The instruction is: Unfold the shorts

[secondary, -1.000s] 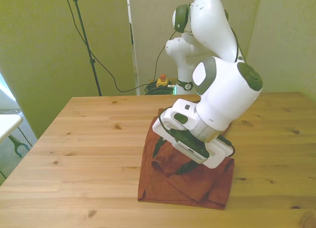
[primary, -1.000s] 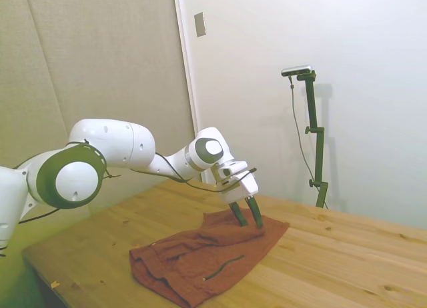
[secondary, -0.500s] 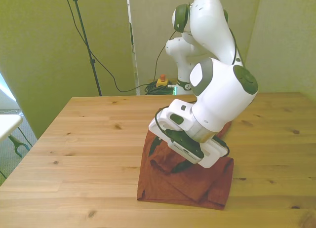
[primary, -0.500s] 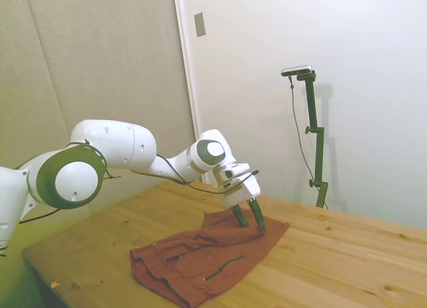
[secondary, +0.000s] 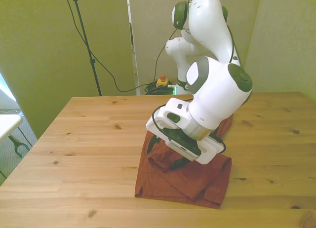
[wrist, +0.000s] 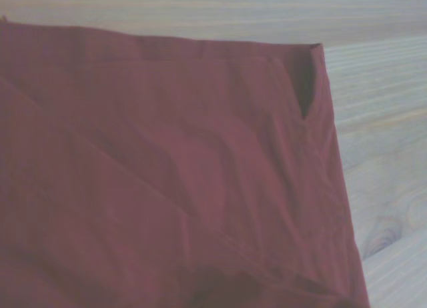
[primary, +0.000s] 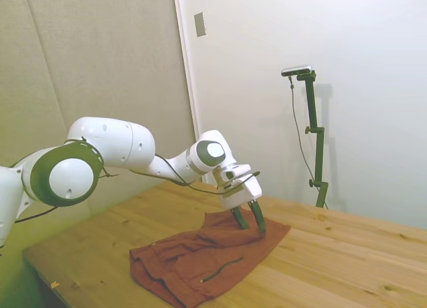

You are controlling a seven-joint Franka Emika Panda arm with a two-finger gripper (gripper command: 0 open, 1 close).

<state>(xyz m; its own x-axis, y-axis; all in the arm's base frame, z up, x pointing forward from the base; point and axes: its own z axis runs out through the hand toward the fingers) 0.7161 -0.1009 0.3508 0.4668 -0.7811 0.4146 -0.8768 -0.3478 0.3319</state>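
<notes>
Rust-red shorts (primary: 200, 255) lie folded at the table's (secondary: 84, 139) middle, the gripper (primary: 248, 219) pinching a raised fold at their far edge, so next, I'd guess, it must draw that layer outward.

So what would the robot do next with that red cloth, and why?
Probably lift a little and draw the pinched fold back toward the robot. In the side view the gripper has its fingers set into a raised ridge of the shorts, which look doubled over on the table. Whether the fingers really grip the fabric is hard to tell, so a small lift would also test the hold.
</notes>
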